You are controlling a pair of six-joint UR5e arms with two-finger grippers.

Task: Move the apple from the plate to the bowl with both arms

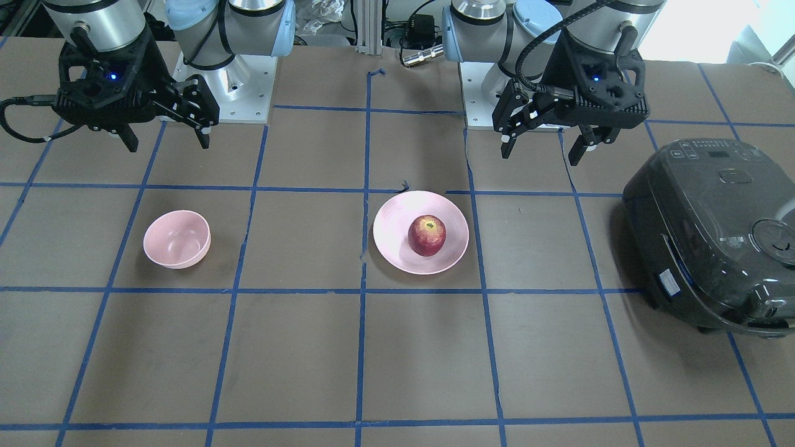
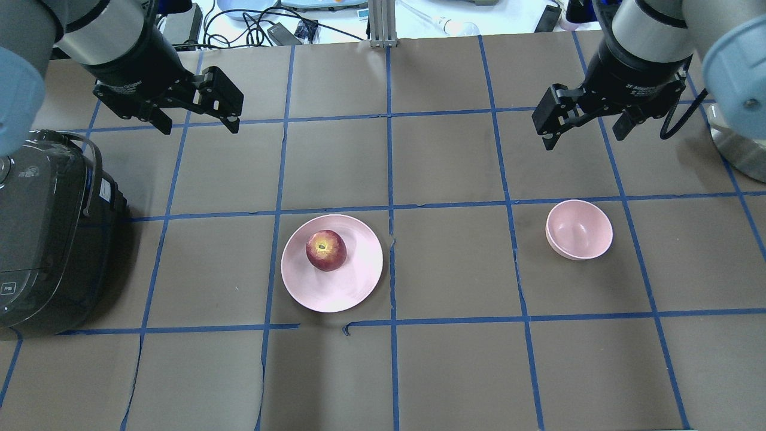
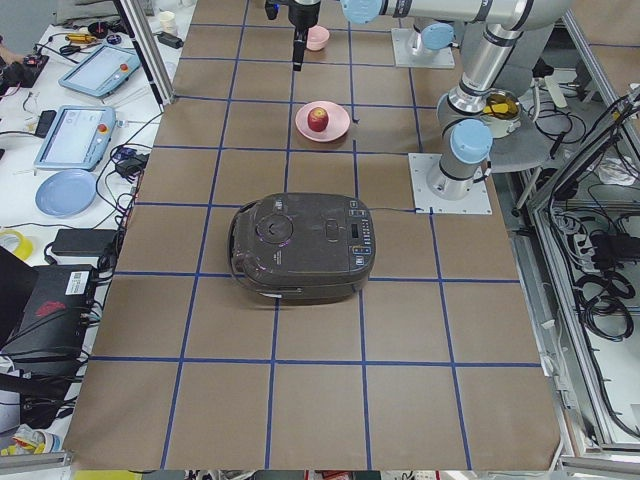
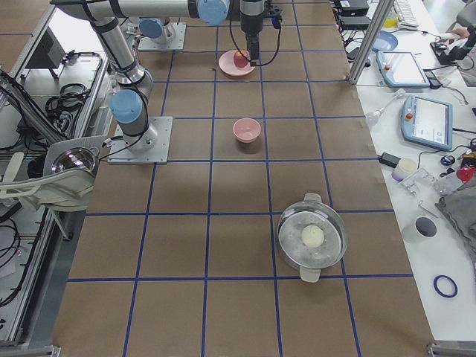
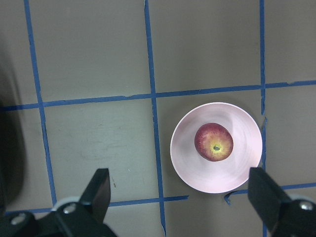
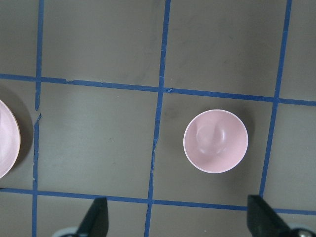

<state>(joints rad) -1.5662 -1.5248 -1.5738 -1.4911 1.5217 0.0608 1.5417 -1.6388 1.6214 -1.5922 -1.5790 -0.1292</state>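
Red apple [image 2: 326,250] on pink plate [image 2: 353,287], pink bowl [image 2: 579,229] well apart, left gripper [image 2: 198,123] and right gripper [image 2: 585,134] both raised, jaws open.

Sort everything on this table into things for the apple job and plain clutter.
For the job: small red apple; wide shallow pale-pink plate; small deep pale-pink bowl; black left pincer, open; black right pincer, open.
Clutter: dark grey rice cooker; round steel pot.
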